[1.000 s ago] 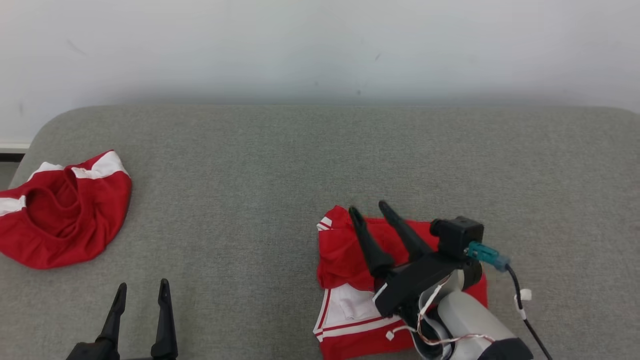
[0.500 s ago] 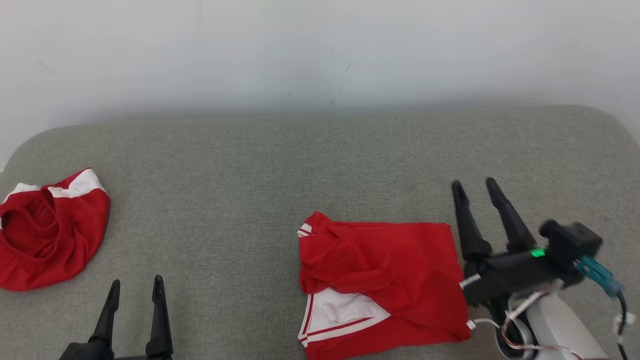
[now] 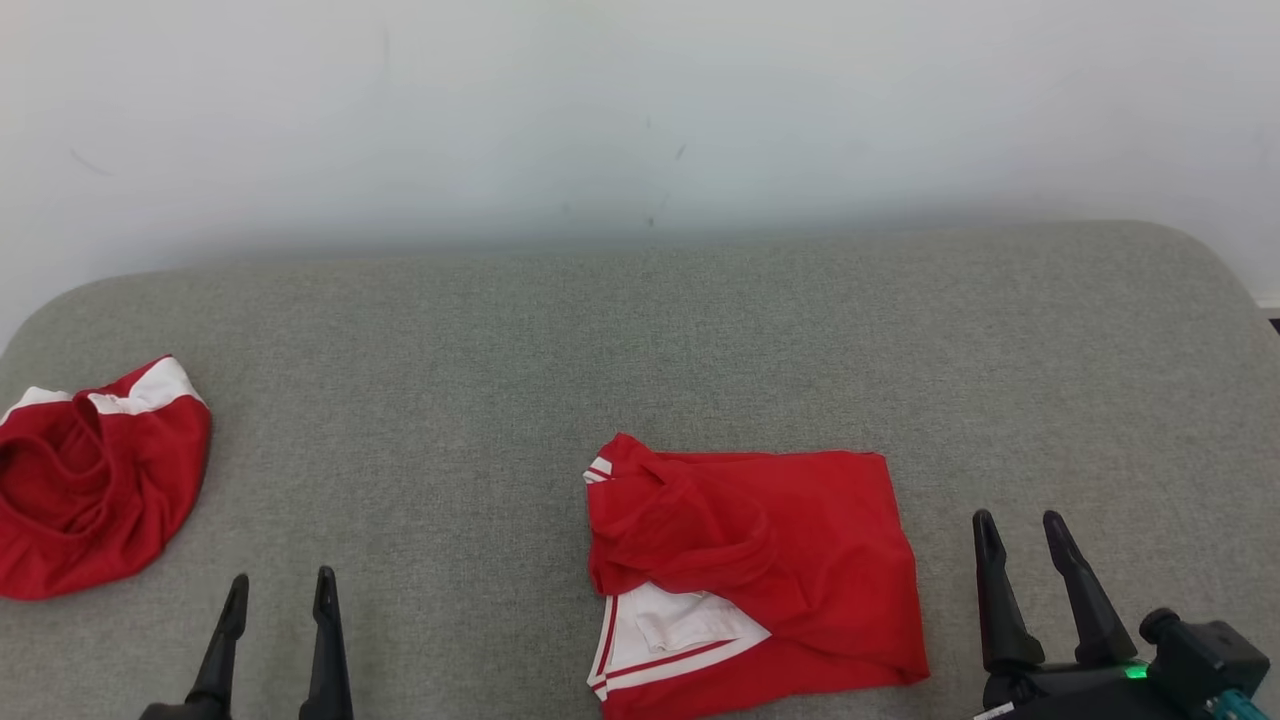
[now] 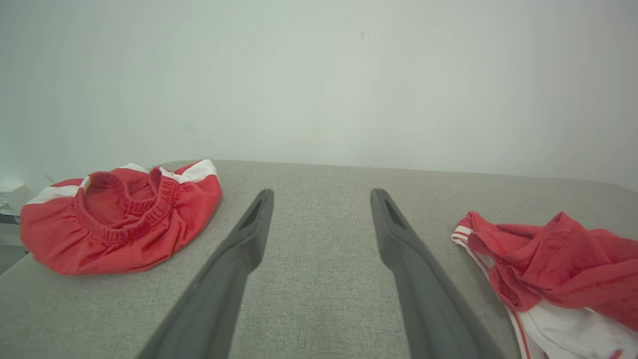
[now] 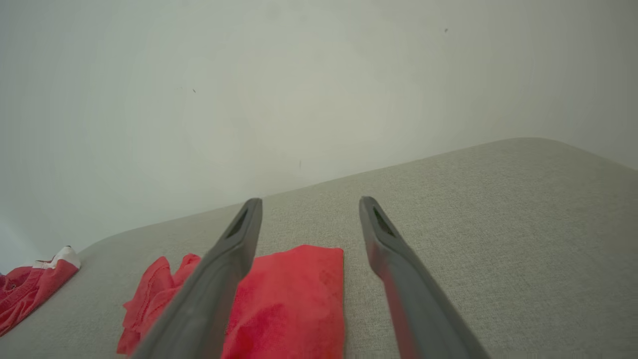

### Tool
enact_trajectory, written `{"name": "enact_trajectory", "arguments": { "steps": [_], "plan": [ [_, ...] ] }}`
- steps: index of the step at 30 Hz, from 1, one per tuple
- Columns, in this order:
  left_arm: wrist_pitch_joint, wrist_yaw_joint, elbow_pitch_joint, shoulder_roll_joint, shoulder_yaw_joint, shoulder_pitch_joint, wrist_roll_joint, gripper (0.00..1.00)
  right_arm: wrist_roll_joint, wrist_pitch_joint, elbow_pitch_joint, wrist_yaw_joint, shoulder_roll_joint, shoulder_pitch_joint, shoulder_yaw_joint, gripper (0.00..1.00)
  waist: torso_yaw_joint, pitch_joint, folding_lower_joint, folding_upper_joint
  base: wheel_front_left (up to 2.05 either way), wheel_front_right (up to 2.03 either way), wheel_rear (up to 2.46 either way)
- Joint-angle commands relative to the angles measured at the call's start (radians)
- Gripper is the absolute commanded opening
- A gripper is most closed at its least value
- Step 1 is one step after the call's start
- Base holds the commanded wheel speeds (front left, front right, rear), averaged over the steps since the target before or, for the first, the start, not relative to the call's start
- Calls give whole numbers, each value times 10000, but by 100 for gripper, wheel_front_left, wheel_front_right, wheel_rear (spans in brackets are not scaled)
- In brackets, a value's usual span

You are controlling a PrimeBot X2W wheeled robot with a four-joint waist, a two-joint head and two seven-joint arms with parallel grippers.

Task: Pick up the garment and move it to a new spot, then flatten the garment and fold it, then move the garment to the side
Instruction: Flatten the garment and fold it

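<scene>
My right gripper [image 3: 1017,520] hangs wide open and empty at the near right of the grey worktop [image 3: 640,340], just right of the garment [image 3: 790,540] and not touching it. My left gripper [image 3: 281,578] is open too, holding nothing, at the near left, well apart from it.

The garment is red with white trim and lies folded into a rough rectangle right of centre, near my edge. Its right side is flat and clean-edged. Its left side is bunched into a ridge, with a white-lined flap showing at the near left corner. A second red garment [image 3: 90,490] sits crumpled at the far left and looks like none of my business for now.

I judge this cloth to be light, thin and quite limp, neither slippery nor fragile. Weight is no concern, but shape is: pinch the top layer alone and the fold would peel open and sag. I would bite through all the layers at once, at the tidy right edge with my right gripper, and ideally the bunched left edge with my left, so both ends rise together. Dragging it looks unwise, since the woven cover would likely grab the bottom layer and ruck it
</scene>
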Motion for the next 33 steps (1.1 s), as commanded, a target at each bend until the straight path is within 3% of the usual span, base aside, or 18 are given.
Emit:
{"name": "enact_trajectory", "arguments": {
  "steps": [1, 12, 24, 33],
  "plan": [
    [-31, 12, -33, -6, -28, 120, -7, 100, -158, -14, -141, -26, 71, 111, -47, 100, -14, -3, 0, 0, 0, 0, 0],
    [-31, 12, 147, 18, -696, -103, -43, 100, -597, -11, -303, -26, 314, 179, 76, 100, 6, -21, 0, 0, 0, 0, 0],
    [-31, 15, 1273, 618, -4717, -1781, -386, 100, -750, -12, -309, -26, 319, -309, 402, 100, -507, 423, 0, 0, 0, 0, 0],
    [-31, 16, 2728, 910, -6546, -3078, -578, 100, -808, -13, -454, -26, 374, -603, 420, 100, -1286, 949, 0, 0, 0, 0, 0]
  ]
}}
